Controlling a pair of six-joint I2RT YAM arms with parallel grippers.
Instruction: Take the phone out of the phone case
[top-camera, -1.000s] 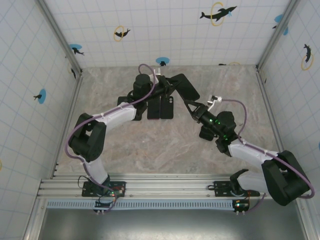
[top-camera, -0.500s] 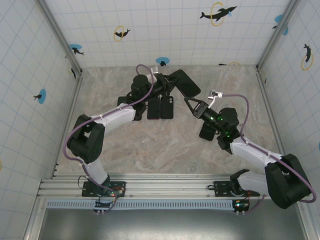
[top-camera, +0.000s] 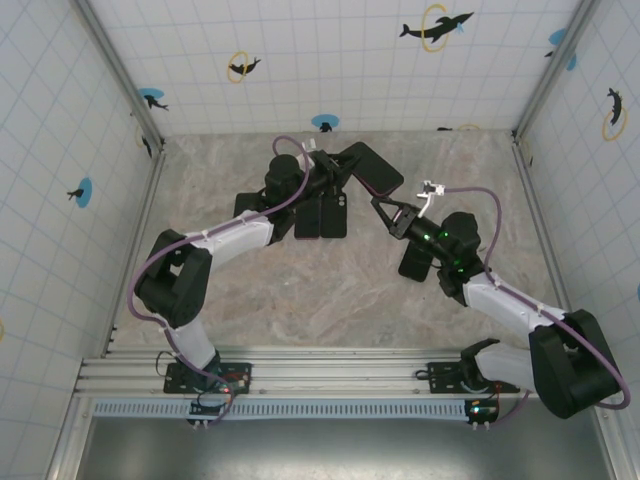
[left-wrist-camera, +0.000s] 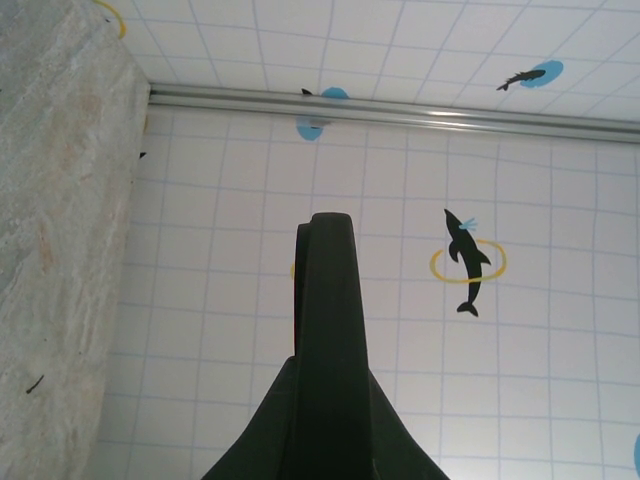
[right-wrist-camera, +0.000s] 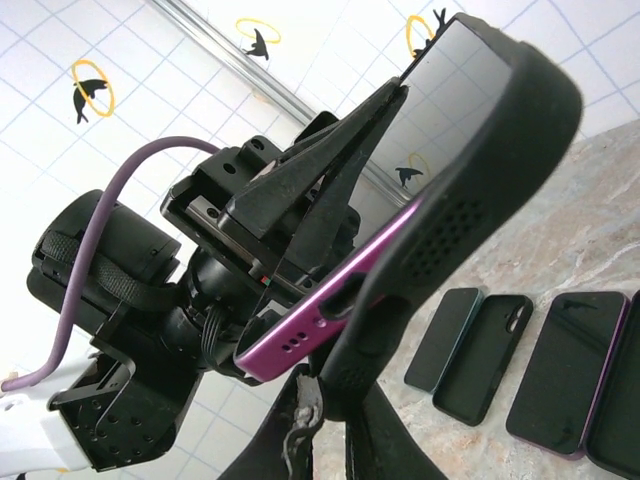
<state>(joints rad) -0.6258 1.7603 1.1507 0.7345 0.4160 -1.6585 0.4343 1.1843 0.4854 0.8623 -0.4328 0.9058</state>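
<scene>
A purple phone (right-wrist-camera: 322, 314) is held up off the table, half out of its black perforated phone case (right-wrist-camera: 500, 170). My left gripper (right-wrist-camera: 385, 112) is shut on the phone, one finger lying across its screen. The right gripper (right-wrist-camera: 335, 400) is shut on the case's lower corner, which bends away from the phone's bottom edge. From above, the dark phone and case (top-camera: 374, 170) hang over the back middle of the table, left gripper (top-camera: 338, 173) on their left, right gripper (top-camera: 384, 206) below them. In the left wrist view my gripper (left-wrist-camera: 325, 400) clamps the dark slab (left-wrist-camera: 325, 290), seen edge on.
On the marble table (top-camera: 220, 280) lie other phones and empty cases side by side (top-camera: 322, 216), under the left arm. In the right wrist view they are a dark phone (right-wrist-camera: 448, 340), a black case (right-wrist-camera: 495, 355) and another phone (right-wrist-camera: 560, 372). One more dark phone (top-camera: 414, 262) lies under the right arm.
The held phone and case have shifted slightly up. The right gripper has followed and tightened on the case corner.
</scene>
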